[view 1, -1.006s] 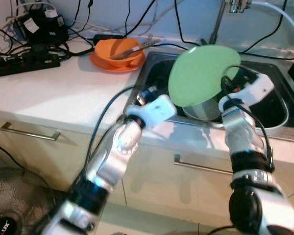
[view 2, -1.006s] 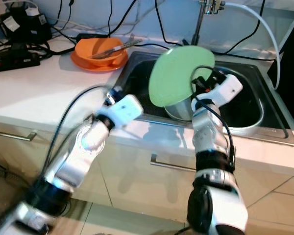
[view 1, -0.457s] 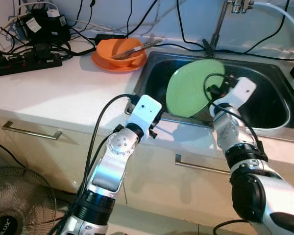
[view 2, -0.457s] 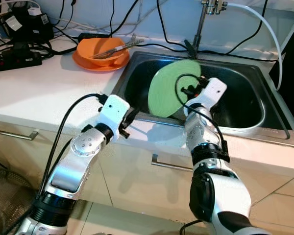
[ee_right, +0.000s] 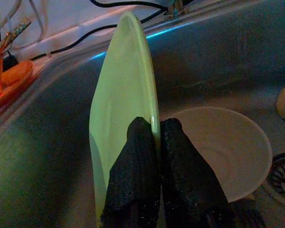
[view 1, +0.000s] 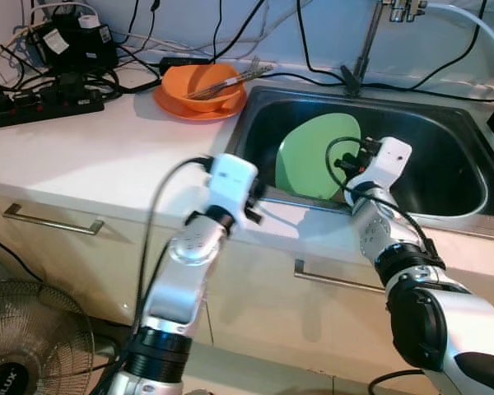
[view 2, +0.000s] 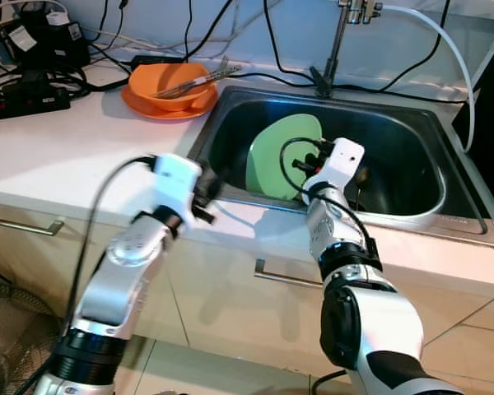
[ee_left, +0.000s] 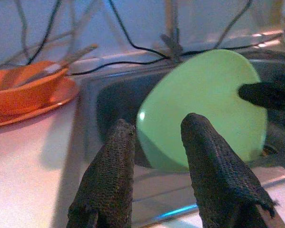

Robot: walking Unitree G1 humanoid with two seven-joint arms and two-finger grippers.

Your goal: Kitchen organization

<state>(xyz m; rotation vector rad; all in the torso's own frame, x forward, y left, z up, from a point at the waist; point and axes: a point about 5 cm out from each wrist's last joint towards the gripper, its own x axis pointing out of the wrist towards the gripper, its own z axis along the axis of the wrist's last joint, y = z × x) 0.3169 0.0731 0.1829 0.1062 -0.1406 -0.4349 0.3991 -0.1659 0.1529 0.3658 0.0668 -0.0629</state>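
Your table (view 1: 82,156) runs pale along the wall, and the steel sink (view 1: 465,177) is sunk into its right part. Inside the sink, the green plate (view 1: 313,156) stands nearly on edge, leaning toward the near left wall. Your right tool (ee_right: 154,137) has its two fingers pressed together on the plate's rim, one on each face (the right wrist view shows the edge pinched between them). Just behind the plate, on the sink floor, sits a white bowl (ee_right: 228,147), with the drain (ee_right: 282,175) beside it. Your left tool (ee_left: 156,142) hovers at the sink's near left edge, fingers apart and gripping nothing, pointing at the plate. At the back of the table, left of the sink, an orange bowl (view 1: 199,84) rests on an orange saucer (view 1: 174,105), utensils (view 1: 230,80) lying across it.
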